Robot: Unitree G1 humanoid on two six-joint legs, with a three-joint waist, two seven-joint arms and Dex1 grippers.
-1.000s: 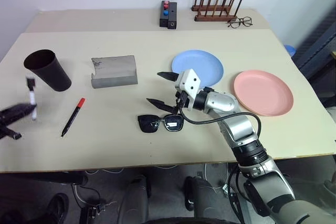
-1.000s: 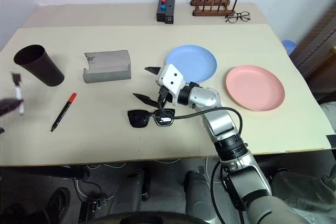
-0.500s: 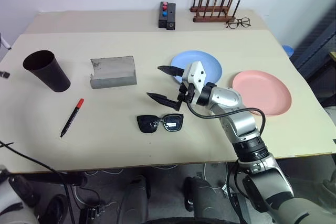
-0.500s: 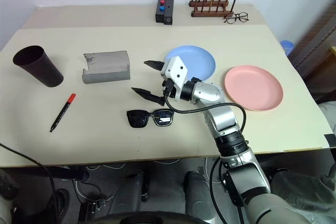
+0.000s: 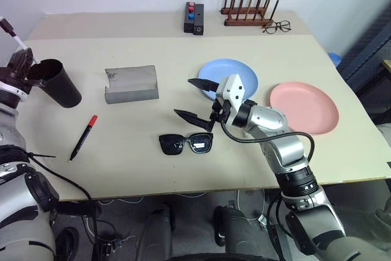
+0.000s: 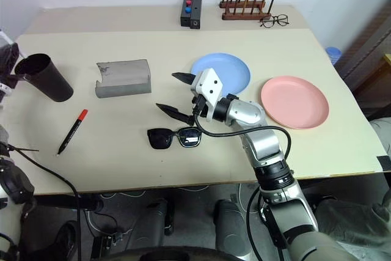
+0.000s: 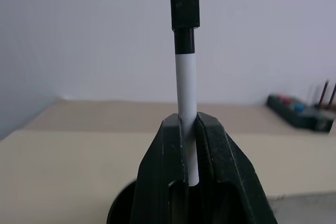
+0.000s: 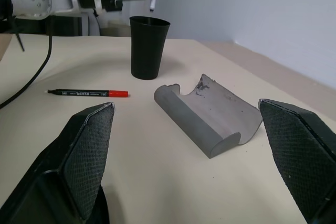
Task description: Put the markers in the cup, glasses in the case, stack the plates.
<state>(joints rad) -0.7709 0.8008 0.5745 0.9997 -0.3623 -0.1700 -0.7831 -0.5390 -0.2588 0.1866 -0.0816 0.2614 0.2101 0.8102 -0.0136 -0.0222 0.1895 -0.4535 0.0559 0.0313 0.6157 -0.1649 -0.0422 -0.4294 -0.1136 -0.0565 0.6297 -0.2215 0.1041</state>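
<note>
- Left gripper [image 7: 190, 124] is clenched on a white marker [image 7: 186, 85] with a black cap end, holding it upright beside the rim of the dark cup [image 5: 56, 82] at the table's left edge.
- Cup stands upright, well apart from the plates.
- A second marker [image 5: 84, 137], black with a red cap end, lies flat on the table [image 5: 153, 169] in front of the cup, apart from it and untouched.
- Right gripper [image 5: 197, 99] hangs released, its two fingers spread wide, just above and behind the black sunglasses [image 5: 186, 143], not touching them.
- Sunglasses lie folded open on the table, lenses toward the near edge, between the red-capped marker and the pink plate [image 5: 304, 107].
- Grey case [image 5: 131, 83] lies open on the table between the cup and the blue plate [image 5: 229, 73], behind the sunglasses.
- Blue plate and pink plate sit side by side, apart, not stacked; the right gripper's body hides part of the blue one.
- At the far edge: a black box with red and blue buttons [image 5: 195, 17], a wooden peg rack [image 5: 247, 10] and thin-framed eyeglasses [image 5: 278, 26] beside it.
</note>
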